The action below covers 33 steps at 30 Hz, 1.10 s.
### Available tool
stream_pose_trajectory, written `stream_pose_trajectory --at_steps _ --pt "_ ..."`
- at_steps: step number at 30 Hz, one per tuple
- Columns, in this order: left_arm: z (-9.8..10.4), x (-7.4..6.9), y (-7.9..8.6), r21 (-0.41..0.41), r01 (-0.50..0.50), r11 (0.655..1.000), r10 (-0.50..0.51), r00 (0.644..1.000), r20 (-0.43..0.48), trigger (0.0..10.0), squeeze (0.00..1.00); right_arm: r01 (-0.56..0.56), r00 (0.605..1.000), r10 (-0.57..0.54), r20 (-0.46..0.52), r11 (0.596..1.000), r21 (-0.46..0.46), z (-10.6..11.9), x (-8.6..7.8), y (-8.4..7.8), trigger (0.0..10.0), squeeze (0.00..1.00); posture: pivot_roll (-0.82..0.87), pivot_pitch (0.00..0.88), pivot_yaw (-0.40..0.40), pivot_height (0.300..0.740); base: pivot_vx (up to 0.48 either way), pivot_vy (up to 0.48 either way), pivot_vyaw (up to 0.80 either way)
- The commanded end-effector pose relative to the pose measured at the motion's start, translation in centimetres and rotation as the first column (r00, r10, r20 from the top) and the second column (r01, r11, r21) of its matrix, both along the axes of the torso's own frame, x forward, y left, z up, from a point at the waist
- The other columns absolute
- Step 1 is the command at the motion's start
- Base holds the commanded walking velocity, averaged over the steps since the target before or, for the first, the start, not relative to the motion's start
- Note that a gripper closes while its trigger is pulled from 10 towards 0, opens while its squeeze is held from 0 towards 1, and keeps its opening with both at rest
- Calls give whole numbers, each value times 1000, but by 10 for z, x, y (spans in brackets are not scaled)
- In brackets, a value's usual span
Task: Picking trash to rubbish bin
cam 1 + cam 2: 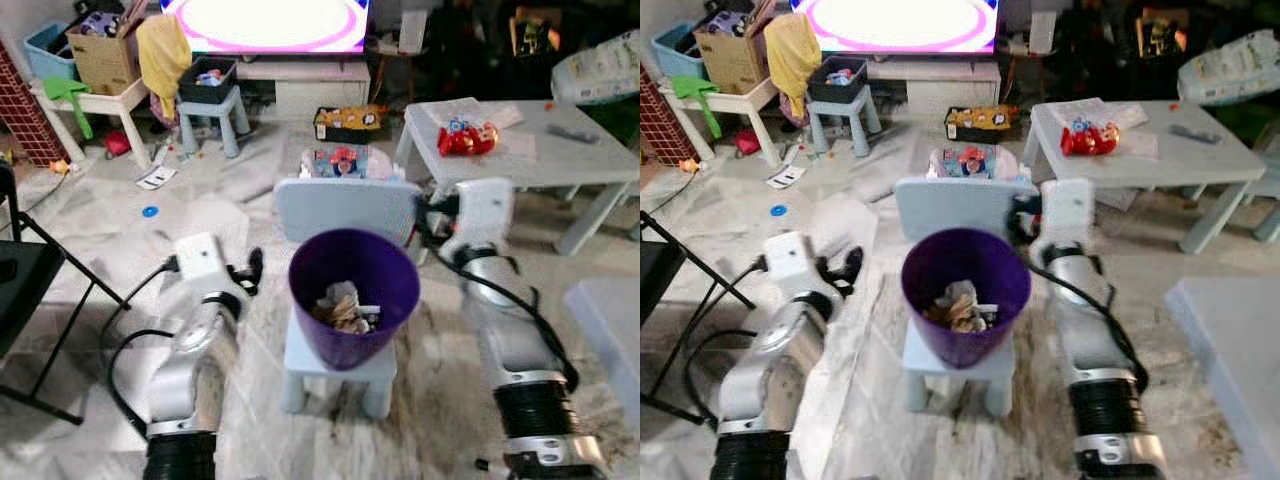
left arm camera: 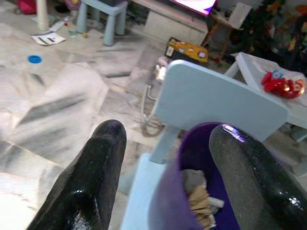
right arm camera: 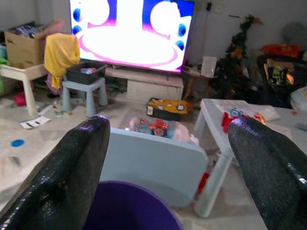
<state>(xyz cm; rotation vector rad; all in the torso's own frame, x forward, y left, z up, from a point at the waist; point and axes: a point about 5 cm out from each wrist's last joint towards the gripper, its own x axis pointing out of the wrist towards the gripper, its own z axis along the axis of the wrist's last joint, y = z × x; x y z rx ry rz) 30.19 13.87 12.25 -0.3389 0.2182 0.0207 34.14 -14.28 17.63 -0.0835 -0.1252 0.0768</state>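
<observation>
You have both the left gripper (image 2: 163, 177) and right gripper (image 3: 168, 158) spread empty beside the purple bin (image 1: 353, 296), probably ready to pick up trash.

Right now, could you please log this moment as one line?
bin: on chair, holds trash | left hand: open, at rim | right hand: open, right of bin
</observation>
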Motion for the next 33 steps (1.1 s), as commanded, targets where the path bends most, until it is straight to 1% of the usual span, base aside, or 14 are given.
stream_pose_trajectory --at_steps 1,14,19,22,23,24,25,28,33 --pt "-1 -1 -9 -13 24 1000 -24 1000 3 10000 0 35 999 -35 -4 999 -11 -2 -2 -10 10000 0 55 72 -17 740 0 0 0" --pt "0 1 -11 -49 16 999 -16 1000 9 10000 0 40 999 -40 -10 999 -14 -1 0 -13 10000 0 46 71 -21 740 0 0 -36" --pt "1 1 -11 -66 14 998 -14 1000 10 10000 0 38 999 -38 -14 999 -12 -1 0 -12 10000 0 45 70 -22 740 0 0 -702" --pt "5 2 -11 -79 22 997 -19 999 37 10000 0 39 999 -39 -15 999 -12 -1 0 -12 10000 0 45 73 -23 740 0 0 -800" --pt "9 2 -13 -94 31 995 -26 998 58 10000 0 39 999 -40 -16 999 -13 -1 0 -12 10000 0 45 74 -23 740 0 0 -800" --pt "9 2 -13 -94 31 995 -26 998 58 10000 0 39 999 -40 -16 999 -13 -1 0 -12 10000 0 45 74 -23 740 0 0 -800" --pt "16 3 -15 -108 41 993 -32 996 86 10000 0 40 999 -40 -18 999 -13 -2 0 -13 10000 0 45 74 -23 740 0 0 -800" --pt "21 4 -17 -103 49 994 -39 995 97 10000 0 41 999 -42 -21 999 -13 -2 0 -13 10000 0 48 75 -20 740 0 0 -800" --pt "21 5 -16 -94 54 994 -45 994 98 10000 0 40 999 -41 -23 999 -11 -3 -1 -12 10000 0 45 76 -19 740 0 0 -800"
